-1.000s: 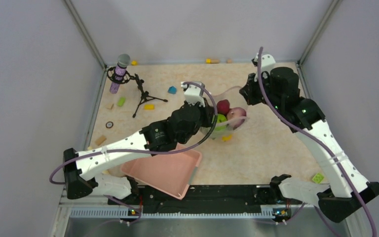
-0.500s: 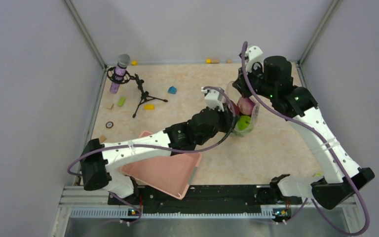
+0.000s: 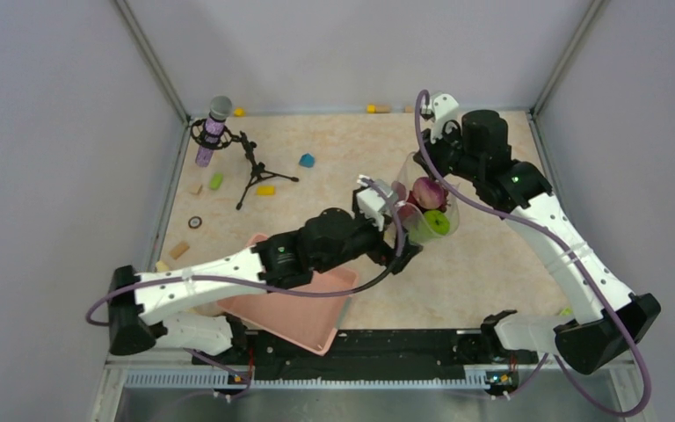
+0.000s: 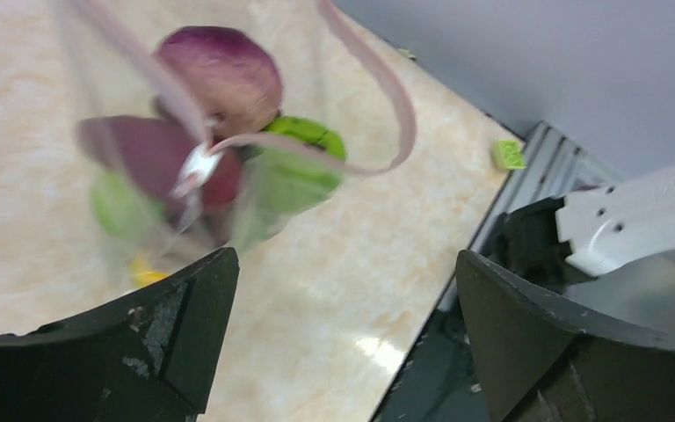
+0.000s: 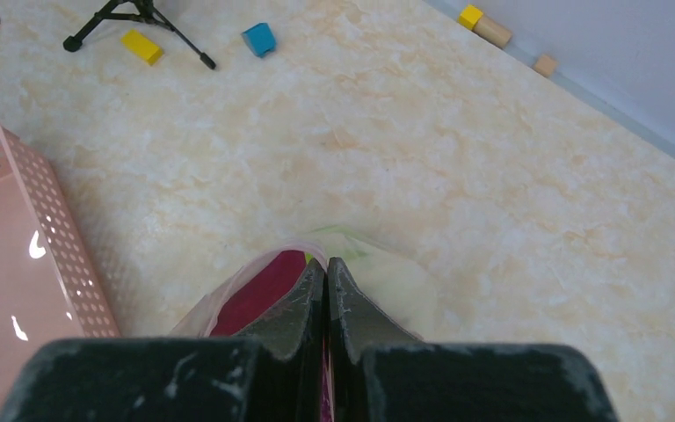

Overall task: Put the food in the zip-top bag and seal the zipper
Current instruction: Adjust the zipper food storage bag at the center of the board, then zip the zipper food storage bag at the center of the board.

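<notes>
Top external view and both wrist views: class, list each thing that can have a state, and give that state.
zip-top bag: mouth open, holding food.
zipper: unsealed, strip gaping.
food: inside the bag.
left claw: open, holding nothing.
right claw: shut on the bag's edge.

Left claw [image 4: 341,294] wide agape, right claw [image 5: 326,271] tight together.

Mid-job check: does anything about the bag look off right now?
Yes. The zip-top bag hangs from the right claw alone, pinched at its rim. Its zipper gapes in a wide loop, unsealed, with the food inside. The left claw is open beside it, holding nothing.
</notes>
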Robot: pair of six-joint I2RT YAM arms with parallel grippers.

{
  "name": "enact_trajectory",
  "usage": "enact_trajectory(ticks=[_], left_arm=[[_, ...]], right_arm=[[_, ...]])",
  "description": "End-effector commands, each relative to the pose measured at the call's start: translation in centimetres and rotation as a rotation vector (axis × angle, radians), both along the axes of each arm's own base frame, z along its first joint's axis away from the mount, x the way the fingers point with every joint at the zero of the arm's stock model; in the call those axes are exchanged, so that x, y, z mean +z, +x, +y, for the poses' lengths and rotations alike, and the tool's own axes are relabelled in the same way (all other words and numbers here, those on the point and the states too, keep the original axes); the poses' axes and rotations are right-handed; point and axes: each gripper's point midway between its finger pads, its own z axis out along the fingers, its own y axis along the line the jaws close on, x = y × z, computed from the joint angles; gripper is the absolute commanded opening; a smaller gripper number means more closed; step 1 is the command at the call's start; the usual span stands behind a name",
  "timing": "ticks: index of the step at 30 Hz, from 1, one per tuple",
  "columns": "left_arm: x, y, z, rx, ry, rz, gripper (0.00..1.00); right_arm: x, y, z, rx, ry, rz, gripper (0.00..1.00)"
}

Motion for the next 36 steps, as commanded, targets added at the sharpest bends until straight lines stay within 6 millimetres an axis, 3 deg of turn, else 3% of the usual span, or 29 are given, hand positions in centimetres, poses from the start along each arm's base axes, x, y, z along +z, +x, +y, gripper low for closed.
enact_trajectory(ticks=[1, 4, 8, 12, 17, 22, 28, 36], left_arm=[[1.4, 0.9, 6.4, 0.077, 0.105, -0.199, 0.98], [-0.5, 2.9, 9.0, 0.121, 0.222, -0.247, 0.98], [-1.7, 6.3, 10.2, 0.097, 0.205, -0.227, 0.97], [-1.6, 6.7, 8.7, -0.085, 0.143, -0.344, 0.91], [-1.9, 6.1, 6.4, -0.209, 0.081, -0.43, 0.84], [-1.8, 7.1, 5.1, -0.214, 0.011, -0.457, 0.7], [-1.1, 8.2, 5.0, -0.222, -0.088, -0.459, 0.59], [-2.7, 8.9, 4.0, -0.261, -0.067, -0.452, 0.5]], right_arm=[[3.1, 0.6, 0.0, 0.017, 0.05, -0.126, 0.0], [2.9, 0.4, 0.5, 0.055, 0.06, -0.118, 0.0], [2.7, 0.3, 0.9, 0.071, 0.072, -0.102, 0.0], [2.6, -0.6, 2.0, 0.092, 0.157, -0.036, 0.0], [1.6, -0.1, 1.4, -0.013, 0.205, 0.032, 0.0], [0.7, 0.6, 0.5, -0.091, 0.193, 0.053, 0.0], [0.7, 0.8, 0.4, -0.101, 0.191, 0.053, 0.0], [0.0, 0.9, 0.4, -0.113, 0.2, 0.076, 0.0]])
